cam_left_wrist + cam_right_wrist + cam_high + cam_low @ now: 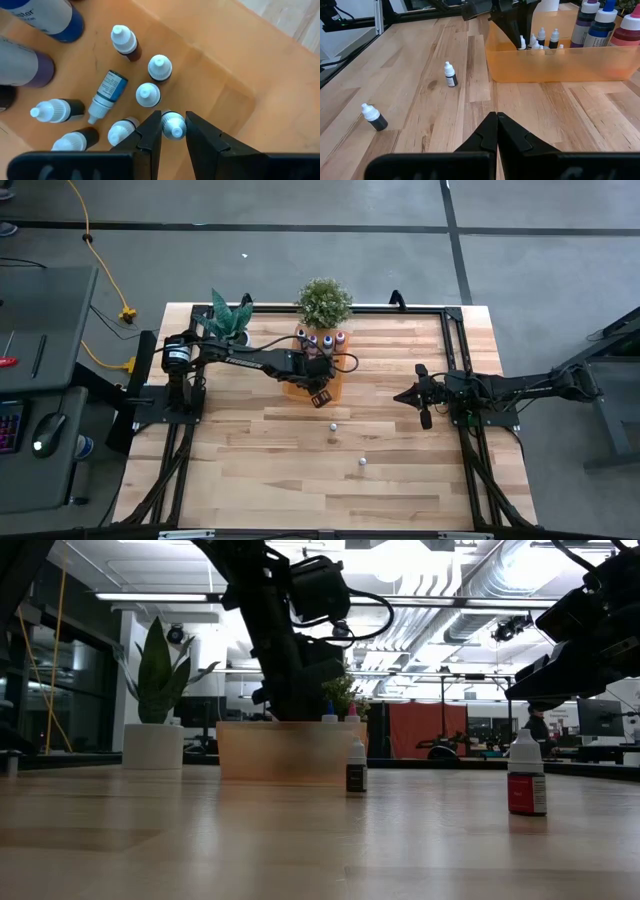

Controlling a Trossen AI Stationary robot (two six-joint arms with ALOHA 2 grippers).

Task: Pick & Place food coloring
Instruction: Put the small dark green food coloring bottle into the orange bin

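I see the left gripper [173, 131] pointing down into the orange tray [220, 75], its fingers hugging a small white-capped bottle [173, 123]. The right gripper [497, 131] waits off to the side, pinched shut and low over the table [420, 75].

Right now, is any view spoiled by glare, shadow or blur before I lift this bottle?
Low view: bright ceiling lights behind leave the left arm a dark silhouette, and the near table is soft. Left wrist view: even light, the small bottle between the jaws is sharp, the big bottles at the edge blur. High view: clear, but the two loose bottles are mere dots.
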